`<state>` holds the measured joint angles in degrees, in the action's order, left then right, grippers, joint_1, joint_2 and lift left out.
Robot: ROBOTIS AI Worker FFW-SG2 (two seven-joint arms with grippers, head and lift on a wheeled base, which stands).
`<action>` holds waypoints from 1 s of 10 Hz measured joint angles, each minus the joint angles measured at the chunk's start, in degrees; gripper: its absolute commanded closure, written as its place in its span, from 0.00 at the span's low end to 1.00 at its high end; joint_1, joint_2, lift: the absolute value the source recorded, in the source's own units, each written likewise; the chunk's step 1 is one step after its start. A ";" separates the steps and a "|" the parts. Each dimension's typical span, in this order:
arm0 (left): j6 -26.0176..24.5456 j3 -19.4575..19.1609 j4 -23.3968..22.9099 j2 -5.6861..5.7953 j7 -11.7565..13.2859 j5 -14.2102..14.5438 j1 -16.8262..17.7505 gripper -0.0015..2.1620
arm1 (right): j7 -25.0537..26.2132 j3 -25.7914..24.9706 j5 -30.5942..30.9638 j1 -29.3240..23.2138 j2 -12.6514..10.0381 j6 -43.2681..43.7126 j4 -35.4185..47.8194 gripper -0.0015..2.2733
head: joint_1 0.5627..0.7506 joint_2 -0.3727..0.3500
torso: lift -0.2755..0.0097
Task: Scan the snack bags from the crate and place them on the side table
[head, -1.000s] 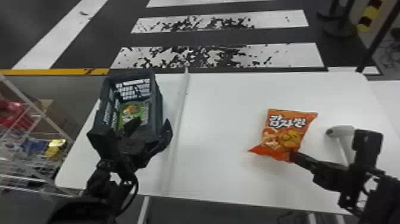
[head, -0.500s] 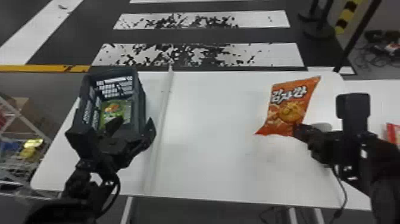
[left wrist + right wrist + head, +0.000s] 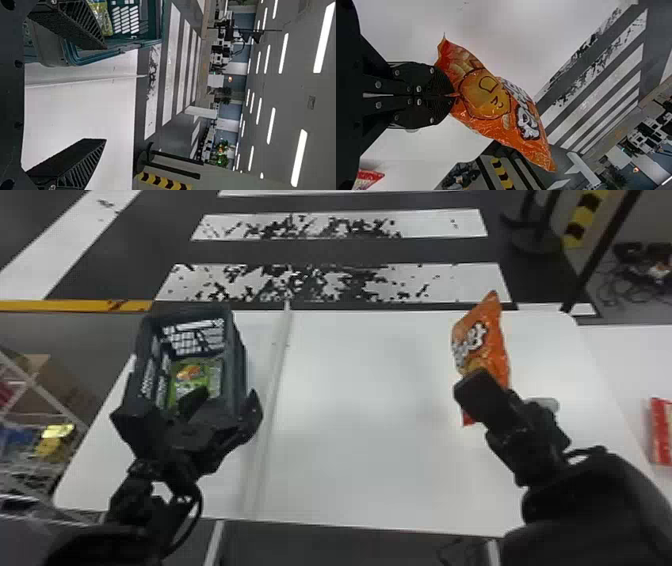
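My right gripper [image 3: 475, 382] pinches the orange bag [image 3: 487, 340].
Its wrist view shows fingers [image 3: 441, 81] clamped; head view, left gripper [image 3: 227, 397] wide, empty.

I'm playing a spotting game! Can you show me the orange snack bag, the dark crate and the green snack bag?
Orange snack bag [image 3: 488, 101]: right wrist view, on its printed front.
Dark crate [image 3: 238, 362]: head view, on its side wall.
Green snack bag [image 3: 194, 376]: head view, on its front.
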<state>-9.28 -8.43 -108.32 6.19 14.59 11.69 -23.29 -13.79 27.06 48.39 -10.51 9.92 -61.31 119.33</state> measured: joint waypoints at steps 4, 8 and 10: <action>0.00 -0.01 0.10 0.05 0.10 0.00 0.00 0.02 | 2.89 15.05 20.11 2.22 2.23 -2.27 -14.09 0.99 | 0.70 0.68 | 0.79; 0.00 -0.06 0.54 -0.03 0.53 0.26 -0.05 0.02 | 2.45 24.65 25.99 3.30 2.55 -5.42 -23.02 0.60 | 0.70 0.73 | 0.79; 0.00 -0.10 0.48 0.00 0.76 0.26 -0.09 0.02 | 1.91 25.74 20.67 2.66 2.67 -6.28 -21.51 0.00 | 0.70 0.77 | 0.79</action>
<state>-9.28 -8.53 -107.84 6.18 15.35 11.95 -23.38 -11.88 52.80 69.06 -7.86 12.59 -67.59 97.82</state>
